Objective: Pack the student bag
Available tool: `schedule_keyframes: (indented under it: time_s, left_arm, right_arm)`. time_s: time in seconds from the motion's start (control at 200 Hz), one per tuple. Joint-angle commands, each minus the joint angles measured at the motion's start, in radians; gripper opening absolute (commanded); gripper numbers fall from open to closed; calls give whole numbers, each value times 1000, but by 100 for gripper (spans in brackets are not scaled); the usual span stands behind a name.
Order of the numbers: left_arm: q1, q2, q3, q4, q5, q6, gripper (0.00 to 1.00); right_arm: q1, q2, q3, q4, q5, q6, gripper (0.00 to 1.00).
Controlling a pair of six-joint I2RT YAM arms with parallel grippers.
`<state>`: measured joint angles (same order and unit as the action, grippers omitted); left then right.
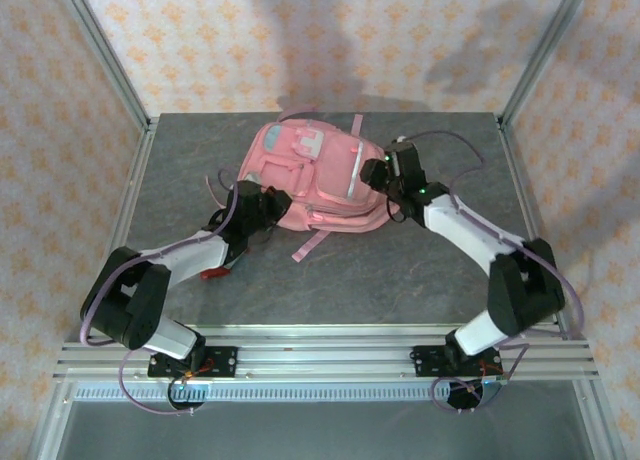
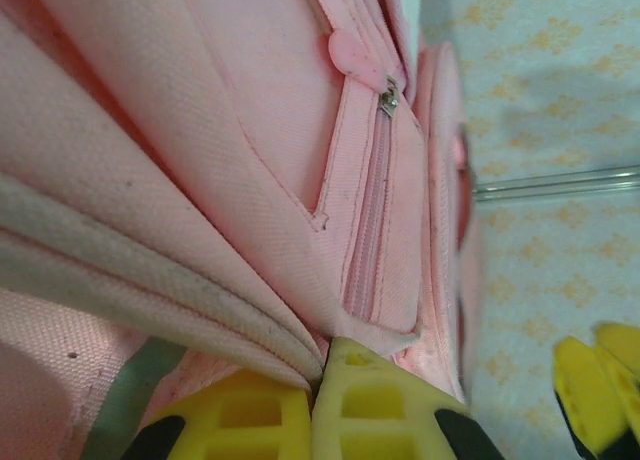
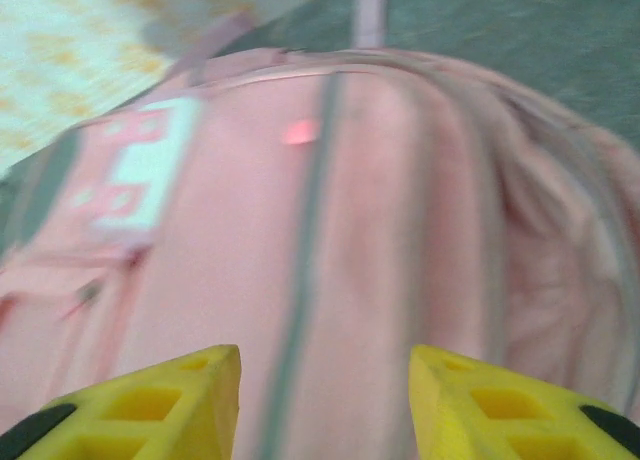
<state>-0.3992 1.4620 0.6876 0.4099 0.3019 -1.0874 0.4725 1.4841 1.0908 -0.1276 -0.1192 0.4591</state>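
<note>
The student bag (image 1: 315, 175), pink with a teal and white patch, lies flat in the middle of the table. My left gripper (image 1: 262, 205) is at its near-left edge. In the left wrist view that gripper (image 2: 320, 385) is shut, its yellow fingers pinching a fold of the bag's pink fabric (image 2: 200, 280) below a zipped side pocket (image 2: 375, 210). My right gripper (image 1: 378, 170) hovers at the bag's right side. In the right wrist view it (image 3: 322, 370) is open over the bag (image 3: 400, 210), with a grey zip line (image 3: 305, 260) running between its fingers and nothing held.
A small red object (image 1: 212, 273) lies on the grey table (image 1: 400, 270) beside the left arm. A loose pink strap (image 1: 310, 245) trails from the bag toward the front. Metal frame posts (image 1: 130, 110) and patterned walls enclose the table.
</note>
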Motion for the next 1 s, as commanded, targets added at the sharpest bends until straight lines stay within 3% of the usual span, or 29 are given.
schedule_keyframes:
  time_s: [0.0,0.175,0.41,0.611,0.781,0.996]
  left_arm:
    - [-23,-68,3,149,37,-16,0]
    - [-29,-66,0,168,36,-29,0]
    - [-35,-72,-16,184,37,-43,0]
    - [-41,-75,-40,217,39,-61,0]
    - [-42,-75,-46,220,38,-60,0]
    - [-40,-71,-49,222,38,-52,0]
  right_arm:
    - [83,-55,9,-136,-7,-29,46]
    - [231,-29,-50,-34,-85,15,41]
    - [351,129,25,-39,-20,37,46]
    - [386,238,123,-134,182,78,44]
    - [387,263,166,-184,311,121,18]
    - [386,123,116,-147,364,122,0]
